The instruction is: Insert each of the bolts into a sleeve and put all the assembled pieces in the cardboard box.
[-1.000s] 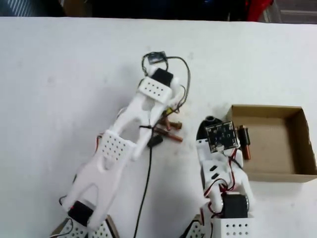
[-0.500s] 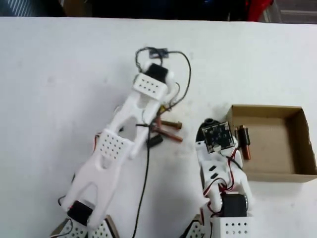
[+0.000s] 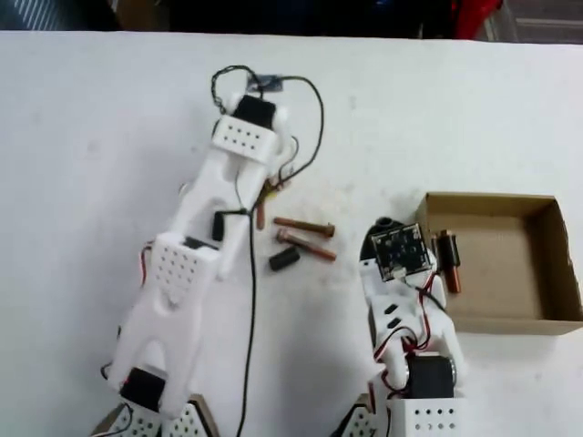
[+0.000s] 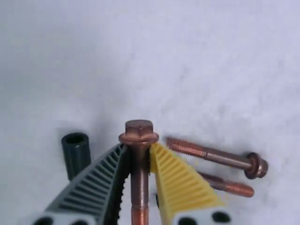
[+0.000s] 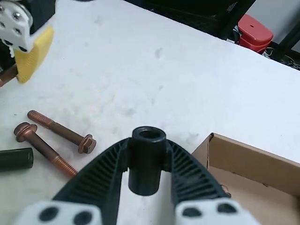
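The right gripper [image 5: 147,144] clamps an upright sleeve [image 5: 146,161] just beside the box [image 3: 483,202]. One assembled piece [image 3: 449,259] lies inside along the box's left wall. Between the arms on the table [image 3: 91,137] lies a loose sleeve [image 3: 284,259]. Just past it are the near bolt [image 3: 307,244] and far bolt [image 3: 303,225], almost parallel. Beyond them the left gripper [image 4: 138,146] pinches a third bolt [image 4: 139,178] by its shank, with the head poking past the fingertips.
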You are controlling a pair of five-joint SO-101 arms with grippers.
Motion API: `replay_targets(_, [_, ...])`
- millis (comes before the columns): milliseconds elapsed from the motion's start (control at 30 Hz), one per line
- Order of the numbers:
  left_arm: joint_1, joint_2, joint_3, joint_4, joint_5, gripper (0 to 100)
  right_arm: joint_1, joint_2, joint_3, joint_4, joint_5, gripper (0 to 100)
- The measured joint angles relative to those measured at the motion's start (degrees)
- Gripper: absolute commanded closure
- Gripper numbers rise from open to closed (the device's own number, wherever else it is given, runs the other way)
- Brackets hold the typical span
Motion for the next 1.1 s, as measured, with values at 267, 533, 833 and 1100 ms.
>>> replay_targets(267, [-0.9,-5.0,19.0,-3.8,-0.1,98,0.1,0.0,0.0,0.0,0.0,98.2])
replay_targets(533, [-2.8,-6.2,25.1,-9.1,-0.1,98,0.0,0.0,0.0,0.0,0.0,98.2])
replay_targets(833, [-2.9,-7.3,28.3,-9.6,-0.1,98,0.0,0.0,0.0,0.0,0.0,98.2])
replay_targets(1100, [-2.9,-7.4,28.5,-9.6,-2.5,79,0.0,0.0,0.0,0.0,0.0,98.2])
